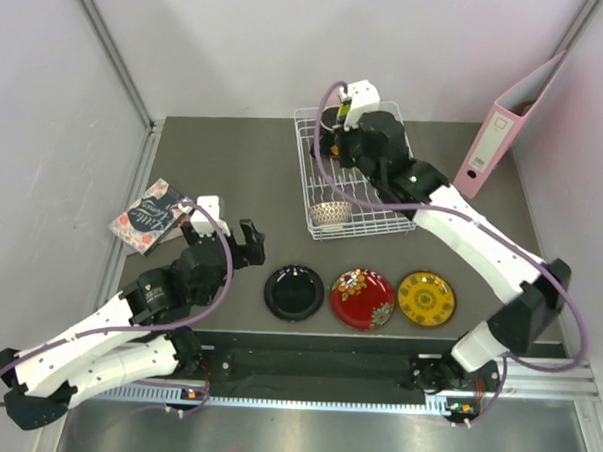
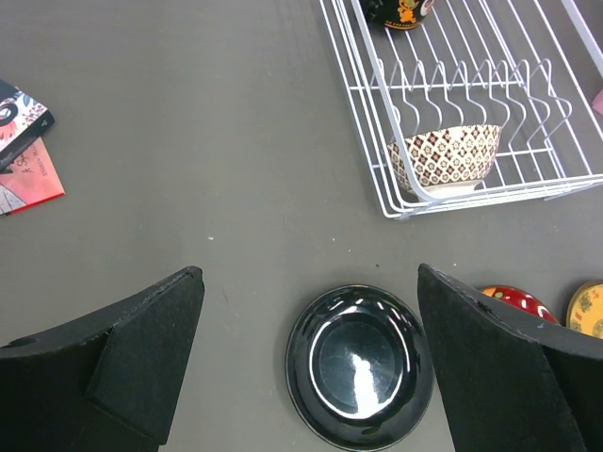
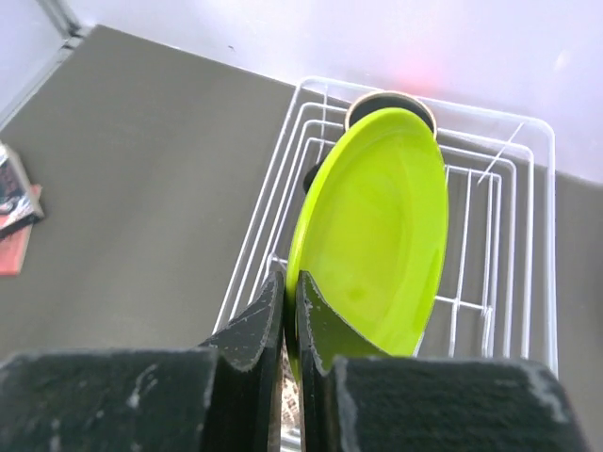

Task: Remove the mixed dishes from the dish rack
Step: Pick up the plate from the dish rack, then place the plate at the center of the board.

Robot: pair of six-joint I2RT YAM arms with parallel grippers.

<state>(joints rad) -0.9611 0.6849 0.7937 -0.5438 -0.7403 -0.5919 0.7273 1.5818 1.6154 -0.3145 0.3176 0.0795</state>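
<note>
In the right wrist view my right gripper is shut on the lower left rim of the lime green plate, which is held in the air above the white wire dish rack. Behind the plate's top peeks the dark mug. The beige lattice bowl sits at the near end of the dish rack. On the table in front of the rack lie the black plate, the red floral plate and the yellow plate. My left gripper hangs open above the black plate, holding nothing.
A pink ring binder leans against the right wall beside the rack. A patterned book lies at the table's left edge, near the left arm. White walls close in the table on the left, back and right.
</note>
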